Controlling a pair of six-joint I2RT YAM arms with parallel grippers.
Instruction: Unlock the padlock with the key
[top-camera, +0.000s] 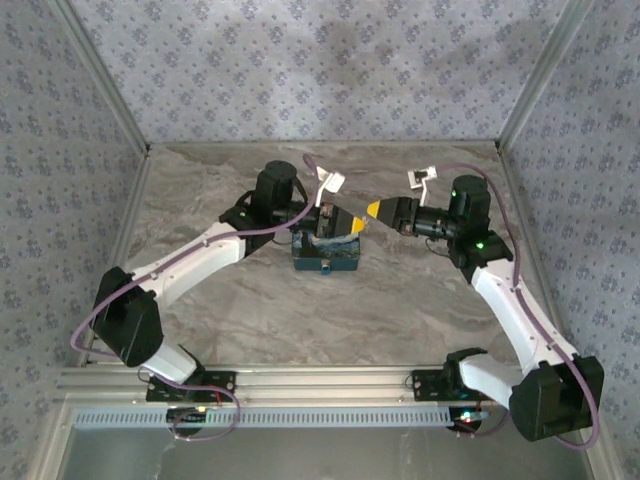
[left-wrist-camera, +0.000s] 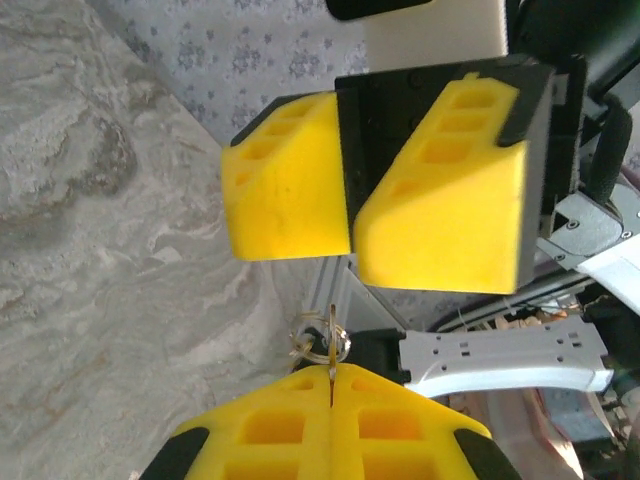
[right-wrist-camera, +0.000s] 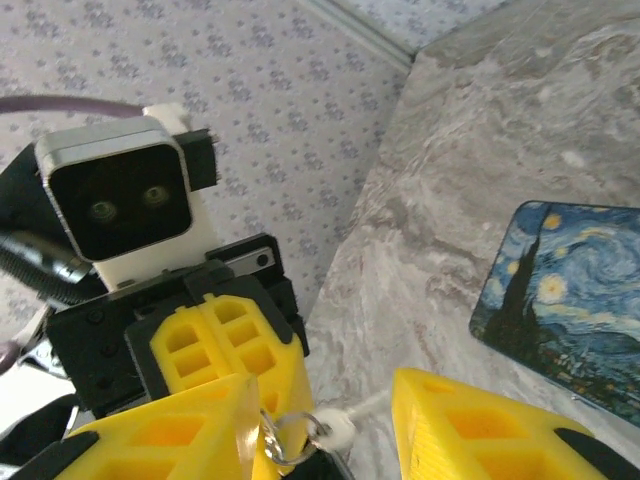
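Key (left-wrist-camera: 331, 372) sits edge-on, clamped in the shut left claw (top-camera: 340, 216), clear of the table (top-camera: 400, 300). I cannot locate the padlock. Right claw (right-wrist-camera: 325, 410) stands apart beside the key ring (right-wrist-camera: 288, 437). Risk as I judge it: a mistimed handover drops the key.

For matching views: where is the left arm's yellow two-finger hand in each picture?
Top external: left arm's yellow two-finger hand, near the picture's centre.
Left wrist: the hand, bottom centre, shut on a thin metal key.
Right wrist: the hand, lower left, below a white camera.
Shared landmark: grey marbled tabletop.
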